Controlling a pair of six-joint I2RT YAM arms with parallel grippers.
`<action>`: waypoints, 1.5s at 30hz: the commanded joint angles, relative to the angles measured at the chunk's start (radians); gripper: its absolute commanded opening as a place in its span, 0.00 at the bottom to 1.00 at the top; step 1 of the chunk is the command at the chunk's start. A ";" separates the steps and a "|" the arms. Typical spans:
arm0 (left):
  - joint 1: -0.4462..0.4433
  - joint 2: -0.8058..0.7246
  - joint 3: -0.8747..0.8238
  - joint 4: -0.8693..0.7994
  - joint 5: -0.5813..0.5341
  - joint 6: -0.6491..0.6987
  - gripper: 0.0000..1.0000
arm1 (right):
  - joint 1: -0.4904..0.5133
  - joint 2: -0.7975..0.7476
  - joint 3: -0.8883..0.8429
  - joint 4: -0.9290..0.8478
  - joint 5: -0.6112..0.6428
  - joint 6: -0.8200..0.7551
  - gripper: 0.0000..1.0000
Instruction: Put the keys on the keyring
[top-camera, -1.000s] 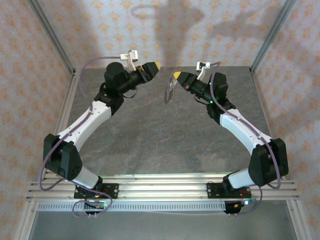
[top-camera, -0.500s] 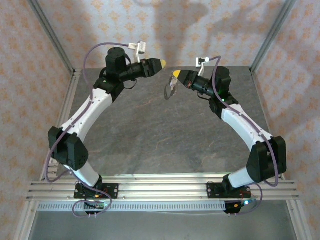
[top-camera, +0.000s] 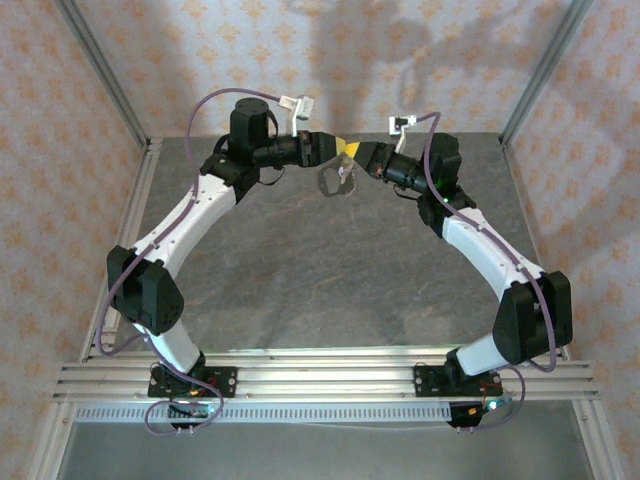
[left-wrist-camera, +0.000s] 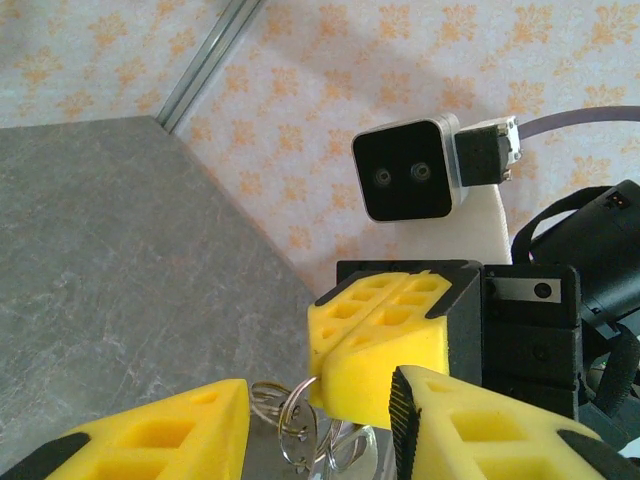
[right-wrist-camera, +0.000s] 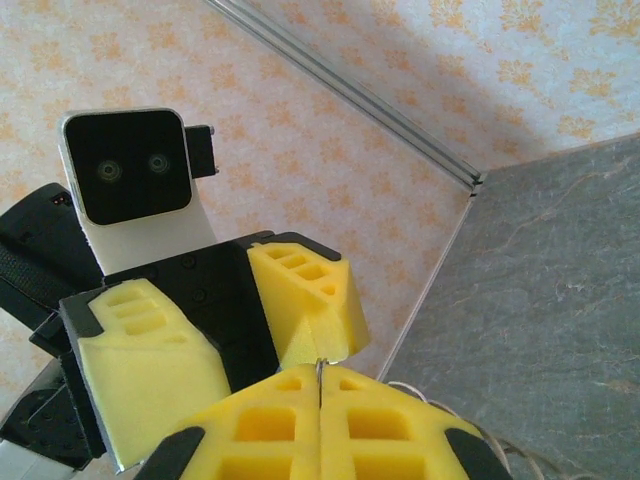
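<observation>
The keyring (left-wrist-camera: 293, 418) hangs in the air from the tips of the right fingers (left-wrist-camera: 385, 340), above the far middle of the desk (top-camera: 300, 270) and not touching it. One second ago the left arm was pointing in to the right, a little apart from the ring. Now it has swung to the right, so that its tips meet the tips of the right fingers. The right arm has moved only a little, and the ring hangs below it as before. In the left wrist view the ring looks like a few thin silvery wire loops which overlap each other, with something small and pale just under them that is too blurred to name. From above, the keyring (top-camera: 332, 183) is a dark loop with a small pale piece against the grey desk. The right fingers (right-wrist-camera: 320, 430) are pressed together and pinch a thin wire of the ring between their tips. The left fingers (left-wrist-camera: 150, 435) are spread, one on each side of the ring and of the right tips. If they touch the ring, I cannot tell. The two wrist cameras (left-wrist-camera: 410, 172) face each other.
</observation>
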 joint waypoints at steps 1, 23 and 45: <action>0.002 0.009 0.021 0.010 0.023 0.020 0.42 | -0.005 -0.007 0.018 0.077 -0.023 0.009 0.00; -0.034 0.012 -0.005 0.087 0.099 -0.004 0.21 | -0.004 -0.002 0.010 0.088 -0.006 0.017 0.00; -0.050 -0.010 -0.047 0.131 0.028 -0.032 0.00 | -0.073 -0.070 -0.027 0.089 0.074 0.063 0.36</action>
